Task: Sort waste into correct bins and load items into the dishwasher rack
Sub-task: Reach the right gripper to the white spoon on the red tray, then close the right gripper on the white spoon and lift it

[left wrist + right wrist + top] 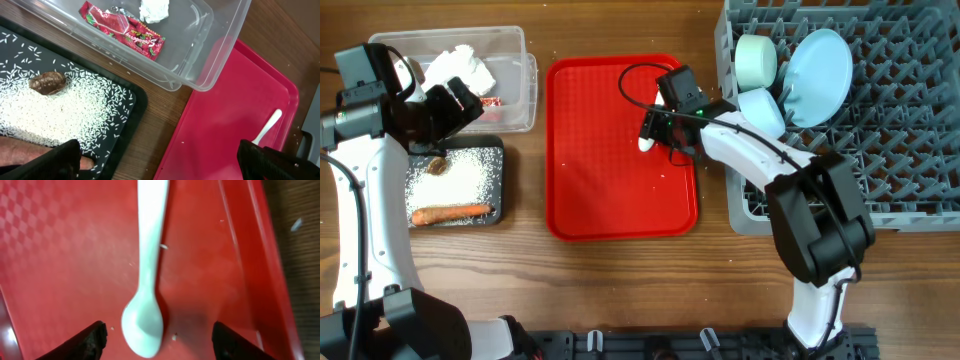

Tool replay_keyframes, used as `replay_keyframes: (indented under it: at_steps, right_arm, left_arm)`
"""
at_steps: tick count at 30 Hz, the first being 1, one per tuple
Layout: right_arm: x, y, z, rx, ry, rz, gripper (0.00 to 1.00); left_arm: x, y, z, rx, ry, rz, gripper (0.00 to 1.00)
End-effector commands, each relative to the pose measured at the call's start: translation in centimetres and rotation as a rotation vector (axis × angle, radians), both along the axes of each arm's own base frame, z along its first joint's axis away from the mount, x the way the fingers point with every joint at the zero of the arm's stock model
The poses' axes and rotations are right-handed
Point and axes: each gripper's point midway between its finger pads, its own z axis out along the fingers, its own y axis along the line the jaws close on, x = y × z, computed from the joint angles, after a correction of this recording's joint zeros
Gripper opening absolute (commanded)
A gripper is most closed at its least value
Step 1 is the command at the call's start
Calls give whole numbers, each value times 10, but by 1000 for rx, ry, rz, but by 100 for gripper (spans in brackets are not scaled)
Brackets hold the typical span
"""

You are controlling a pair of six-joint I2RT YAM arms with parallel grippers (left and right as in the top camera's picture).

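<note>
The white plastic spoon (pixel 148 270) lies on the red tray (pixel 610 190), its bowl end between the open fingers of my right gripper (pixel 159 341), which hovers just above it (pixel 653 135). My left gripper (pixel 165 165) is open and empty over the black tray's back edge. The black tray (pixel 496 215) holds rice grains (pixel 60 115), a brown lump (pixel 48 82) and the orange carrot (pixel 450 212). The clear tub (pixel 520 40) holds the white tissue (pixel 154 9) and the red wrapper (pixel 122 27). The grey rack (pixel 880 170) holds a pale green bowl (pixel 756 60), a light blue plate (pixel 820 63) and a light blue bowl (pixel 762 110). The yellow cup is out of view.
A few rice grains (pixel 163 245) lie scattered on the red tray around the spoon. Bare wooden table (pixel 620 290) runs along the front. The tub and black tray sit close together at the left, and the rack stands at the red tray's right edge.
</note>
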Motion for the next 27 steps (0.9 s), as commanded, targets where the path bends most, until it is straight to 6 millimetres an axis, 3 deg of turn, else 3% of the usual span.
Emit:
replay_keyframes:
  at_steps: [1, 7, 8, 16, 27]
  right_arm:
    - [-8, 10, -25, -43, 29, -13, 67]
    - [-22, 18, -44, -81, 66, -8, 54]
    - [-20, 18, -44, -74, 64, -25, 46]
    - [-18, 16, -45, -72, 64, -39, 18]
    - [-27, 21, -45, -48, 112, -14, 6]
  left_arm:
    - [0, 3, 1, 2, -3, 15, 100]
    - [0, 3, 1, 2, -3, 15, 100]
    - [0, 3, 1, 2, -3, 15, 100]
    - [0, 3, 1, 2, -3, 15, 100]
    - [0, 3, 1, 3, -3, 15, 100]
